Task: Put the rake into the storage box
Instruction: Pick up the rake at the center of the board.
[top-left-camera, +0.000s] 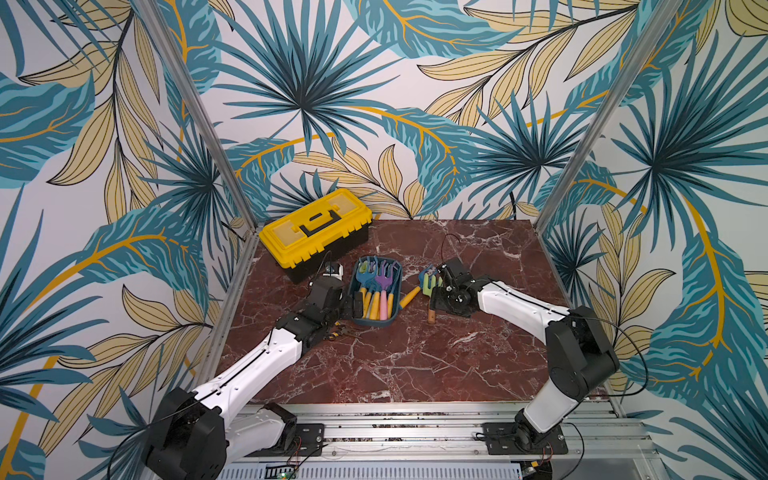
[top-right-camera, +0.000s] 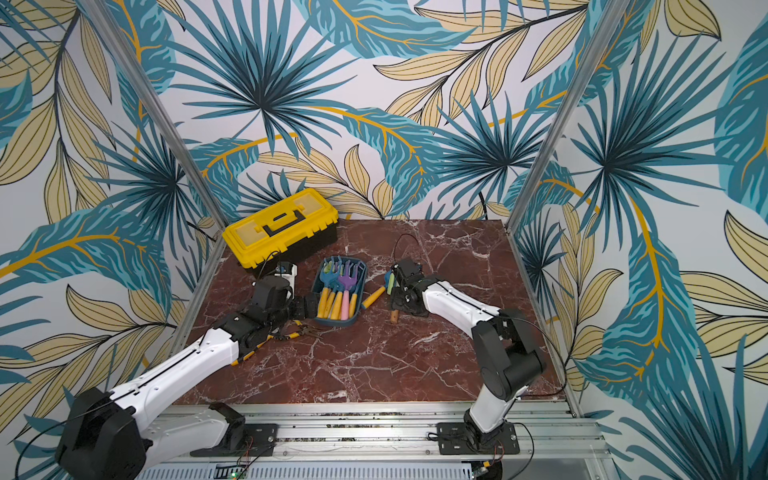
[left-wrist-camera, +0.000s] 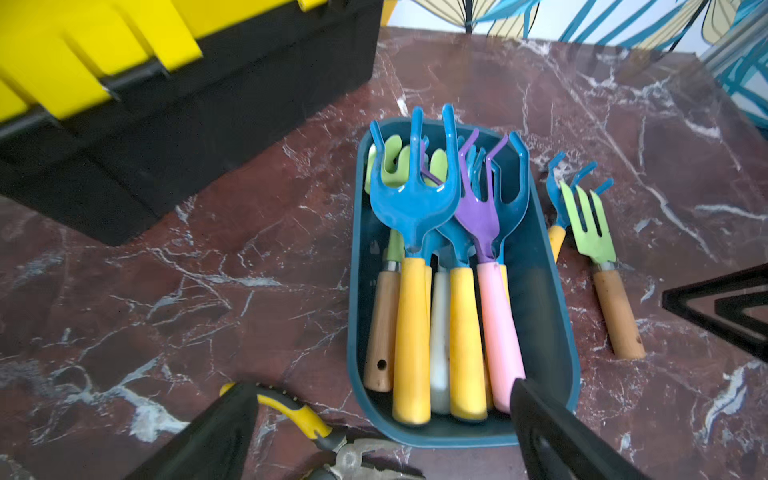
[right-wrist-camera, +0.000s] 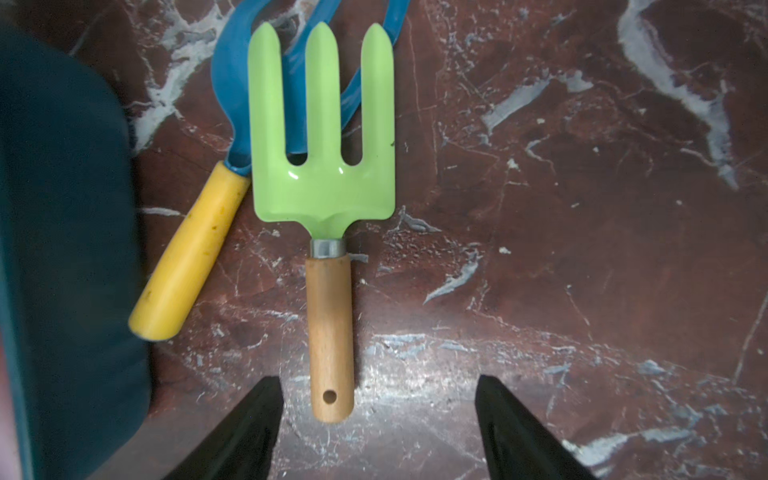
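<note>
Both top views look down from high on the whole marble table (top-left-camera: 415, 365). Wrist cameras hover close, sharing the storage box (left-wrist-camera: 540, 316)

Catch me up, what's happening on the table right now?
The teal storage box already holds several hand rakes and forks. Two tools lie on the marble beside it: a blue rake with a yellow handle and a green fork with a wooden handle. The right gripper is open, jaws either side of the fork's handle end, gripping nothing. The left gripper is open and empty at the box's near end, pliers beside it.
</note>
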